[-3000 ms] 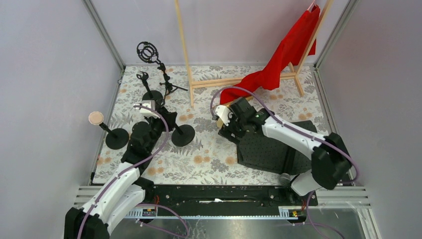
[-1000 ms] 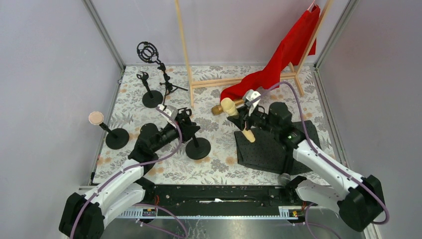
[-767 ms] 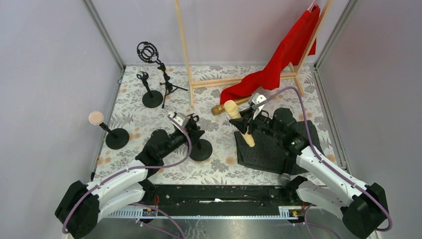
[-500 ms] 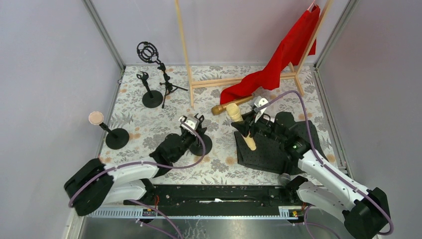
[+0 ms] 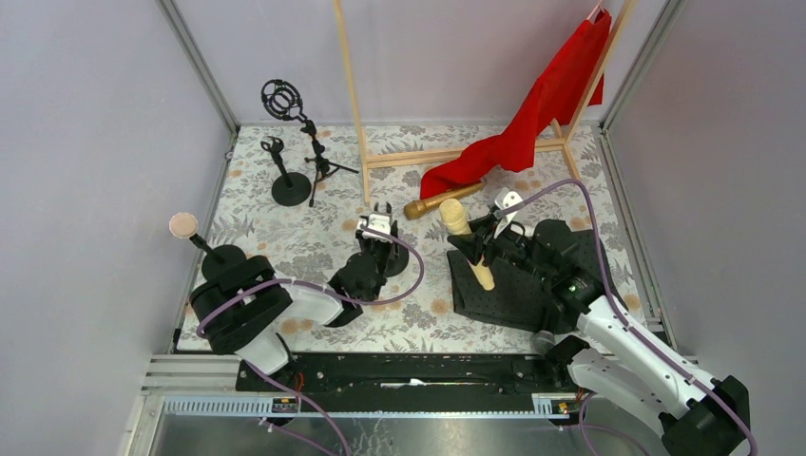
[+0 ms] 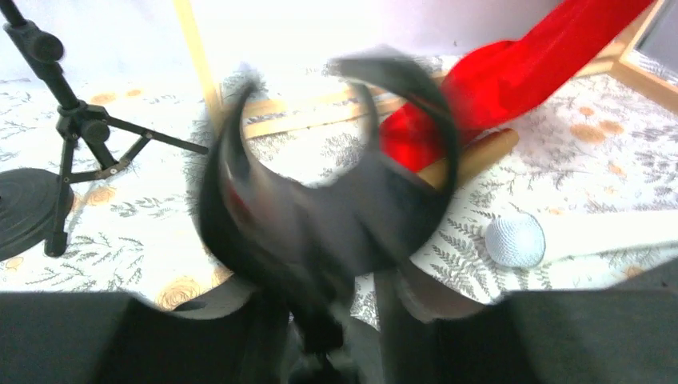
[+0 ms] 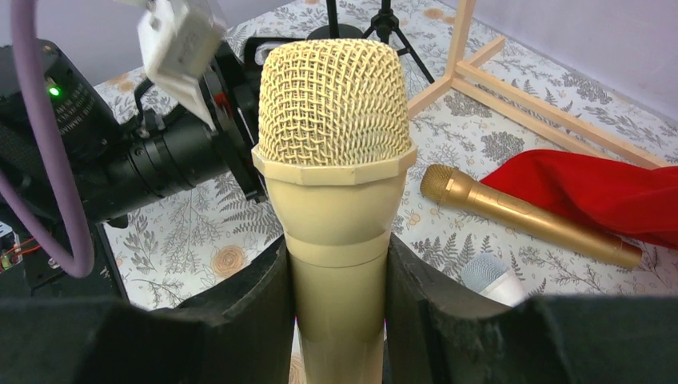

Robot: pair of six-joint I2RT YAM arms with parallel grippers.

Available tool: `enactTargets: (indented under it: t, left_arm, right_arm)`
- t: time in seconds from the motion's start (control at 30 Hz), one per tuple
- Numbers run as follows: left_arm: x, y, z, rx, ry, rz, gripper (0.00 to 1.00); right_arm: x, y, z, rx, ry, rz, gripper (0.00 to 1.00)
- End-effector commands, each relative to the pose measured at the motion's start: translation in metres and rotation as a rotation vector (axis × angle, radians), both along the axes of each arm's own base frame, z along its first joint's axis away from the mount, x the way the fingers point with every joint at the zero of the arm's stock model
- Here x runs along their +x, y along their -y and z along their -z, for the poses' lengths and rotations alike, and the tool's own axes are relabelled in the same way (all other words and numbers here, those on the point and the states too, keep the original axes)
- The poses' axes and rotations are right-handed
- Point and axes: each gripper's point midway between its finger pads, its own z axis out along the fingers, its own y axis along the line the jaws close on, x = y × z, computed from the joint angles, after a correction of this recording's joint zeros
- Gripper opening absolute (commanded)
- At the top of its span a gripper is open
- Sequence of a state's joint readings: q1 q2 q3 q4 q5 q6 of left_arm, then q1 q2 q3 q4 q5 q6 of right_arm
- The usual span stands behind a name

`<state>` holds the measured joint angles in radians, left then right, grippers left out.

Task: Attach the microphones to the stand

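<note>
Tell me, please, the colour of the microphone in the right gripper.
The microphone is pale yellow; see right wrist view.

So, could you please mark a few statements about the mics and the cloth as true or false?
1. The right jaws hold the yellow mic. True.
2. The gold mic stands upright. False: it lies flat on the table, beside the red cloth.
3. The left jaws hold a black stand. True, though that wrist view is blurred.
4. The red cloth lies folded on the black mat. False: it hangs from the wooden rack, and its lower end reaches the table.
</note>
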<state>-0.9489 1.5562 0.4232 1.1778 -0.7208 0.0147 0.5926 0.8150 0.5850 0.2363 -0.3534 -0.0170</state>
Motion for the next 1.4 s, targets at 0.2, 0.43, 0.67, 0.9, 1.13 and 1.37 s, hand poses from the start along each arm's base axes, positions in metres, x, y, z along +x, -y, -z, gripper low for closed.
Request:
enactTargets:
  t: [0.2,0.43,0.67,0.9,1.13,1.37]
  left_arm:
    - [-0.001,0.01,-0.048,-0.212,0.095,0.032,0.83]
    - [-0.041,0.015,-0.029,-0.163,0.032,0.261,0.92]
    - [-0.085,0.004,-0.016,-0.147,0.083,0.477,0.93]
    - [-0.072,-0.004,-0.042,-0.216,0.19,0.636,0.91]
    - [-0.056,0.007,-0.039,-0.117,0.216,0.828,0.85]
    - [-0.025,-0.011,-0.044,-0.064,0.248,0.836,0.84]
  right_arm:
    - [0.002,0.004,-0.005,0.018,0.013,0.029,0.01]
    - [-0.001,0.005,-0.007,0.02,0.014,0.023,0.02]
    - [-0.008,0.005,-0.008,0.005,0.009,-0.002,0.04]
    - [-0.012,0.005,-0.006,-0.005,0.0,-0.018,0.05]
    - [-0.015,0.005,-0.008,-0.001,-0.004,-0.029,0.05]
    - [-0.018,0.001,-0.005,-0.001,-0.023,-0.054,0.04]
